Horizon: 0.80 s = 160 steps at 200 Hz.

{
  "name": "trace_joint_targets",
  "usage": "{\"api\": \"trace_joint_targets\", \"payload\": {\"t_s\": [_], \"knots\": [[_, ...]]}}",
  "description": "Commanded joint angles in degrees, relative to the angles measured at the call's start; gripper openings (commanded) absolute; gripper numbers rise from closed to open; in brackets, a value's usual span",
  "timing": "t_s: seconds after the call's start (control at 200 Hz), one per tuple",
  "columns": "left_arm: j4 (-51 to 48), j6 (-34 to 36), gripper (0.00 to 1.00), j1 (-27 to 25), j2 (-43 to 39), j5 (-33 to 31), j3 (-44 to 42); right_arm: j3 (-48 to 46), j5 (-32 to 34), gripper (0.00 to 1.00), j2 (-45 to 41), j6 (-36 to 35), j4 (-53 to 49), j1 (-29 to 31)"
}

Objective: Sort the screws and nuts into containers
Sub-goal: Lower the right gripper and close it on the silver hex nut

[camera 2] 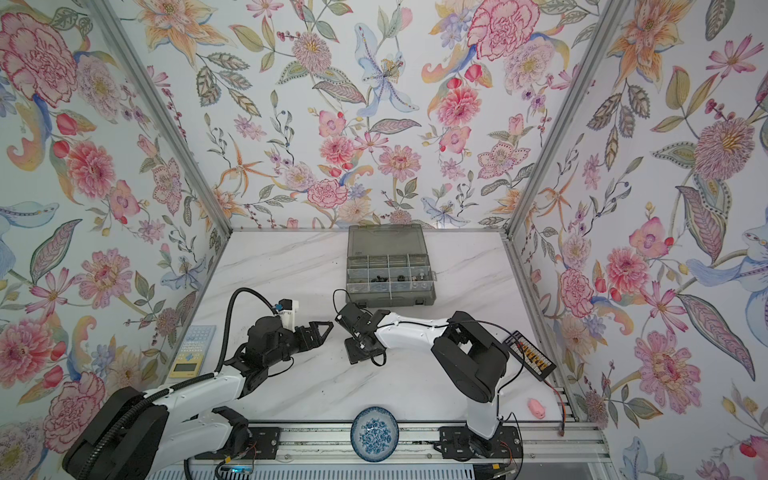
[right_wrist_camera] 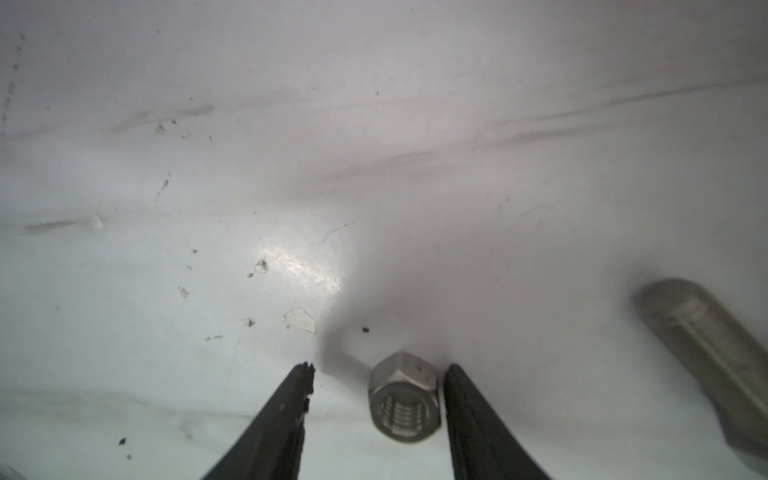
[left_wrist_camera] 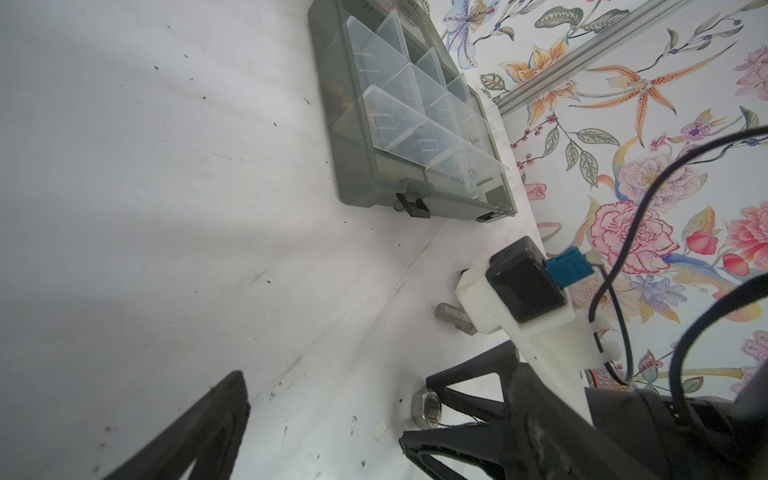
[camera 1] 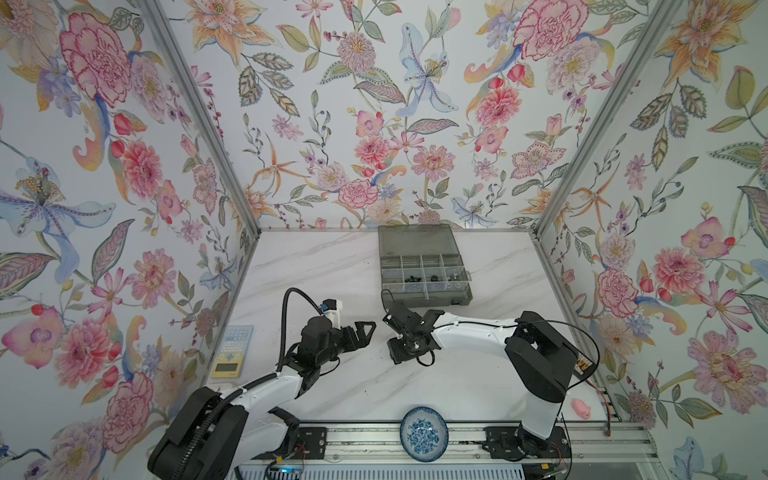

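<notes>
Silver nut [right_wrist_camera: 404,401] sits between the fingers of the half-wide right pincer [right_wrist_camera: 379,374], not yet gripped.
It lies on the surface [right_wrist_camera: 374,124] just in front of the organiser box [camera 1: 428,300], with a silver screw [right_wrist_camera: 706,357] near it. Beside them, the left pincer [camera 1: 362,333] hangs wide and empty. Black and silver pieces [camera 1: 413,279] already fill some compartments [camera 1: 419,266]; judging by these two stragglers, sorting looks nearly done.
</notes>
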Motion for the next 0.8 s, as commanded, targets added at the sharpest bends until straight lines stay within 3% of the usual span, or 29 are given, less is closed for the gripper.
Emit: {"api": "trace_joint_targets", "payload": {"t_s": [0.0, 0.796], "knots": [[1.57, -0.47, 0.99, 0.94, 0.51, 0.52, -0.32, 0.93, 1.24, 0.53, 1.56, -0.87, -1.96, 0.63], [1.92, -0.65, 0.99, 0.9, 0.36, 0.7, -0.32, 1.2, 1.1, 0.4, 1.82, -3.39, -4.47, 2.36]]}}
